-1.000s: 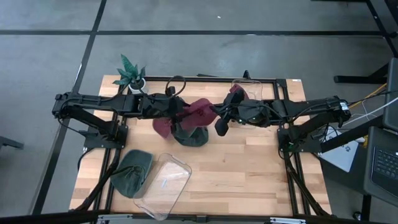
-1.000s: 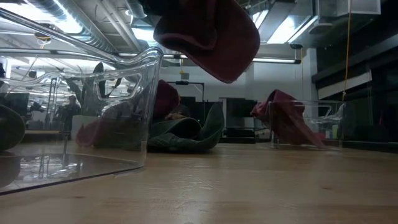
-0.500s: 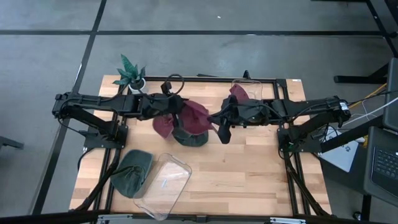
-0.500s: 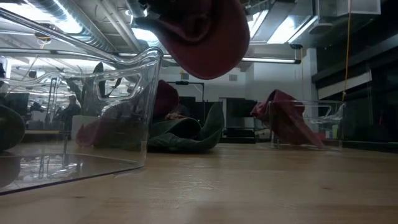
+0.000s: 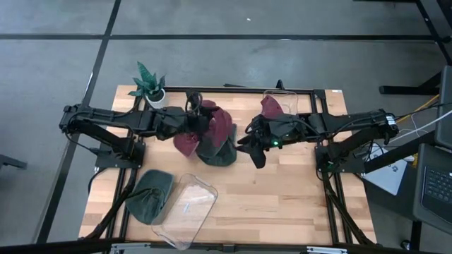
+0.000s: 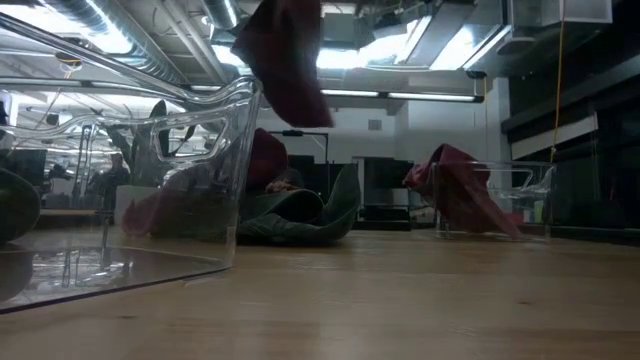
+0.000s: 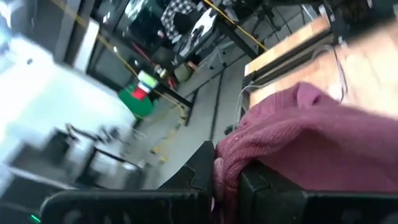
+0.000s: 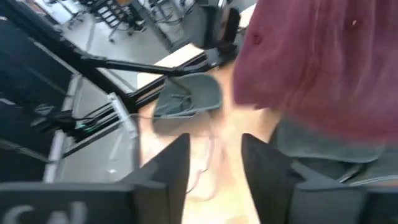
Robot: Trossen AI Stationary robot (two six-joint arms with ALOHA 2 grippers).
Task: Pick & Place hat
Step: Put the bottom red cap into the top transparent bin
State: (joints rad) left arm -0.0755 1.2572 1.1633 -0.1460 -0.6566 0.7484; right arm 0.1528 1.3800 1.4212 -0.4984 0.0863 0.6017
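A maroon hat (image 5: 217, 125) hangs above the table's middle, and my left gripper (image 5: 194, 118) is shut on it; in the low view the maroon hat (image 6: 285, 60) droops high over the table. Under it a green hat (image 5: 217, 155) lies on the wood, beside another maroon hat (image 5: 184, 144). My right gripper (image 5: 254, 149) stands open just right of them, its fingers (image 8: 166, 168) empty and apart from the hanging hat. My left gripper pinches a bunched edge of the maroon hat (image 7: 225, 163) between its two fingers (image 7: 264, 183), coming level from the table's left. The hat is lifted clear and hangs slack below and beyond the fingers.
A clear bin (image 5: 185, 210) stands upright at the near left beside another green hat (image 5: 150, 196). A second clear bin (image 5: 282, 100) at the far right holds a maroon hat (image 5: 269, 106). A potted plant (image 5: 150, 85) stands at the far left. Bare wood lies near right.
My right gripper has let go of the maroon hat and drawn slightly toward the near edge. The hat, earlier spread between both grippers, has swung toward the left gripper and now hangs narrow from it alone.
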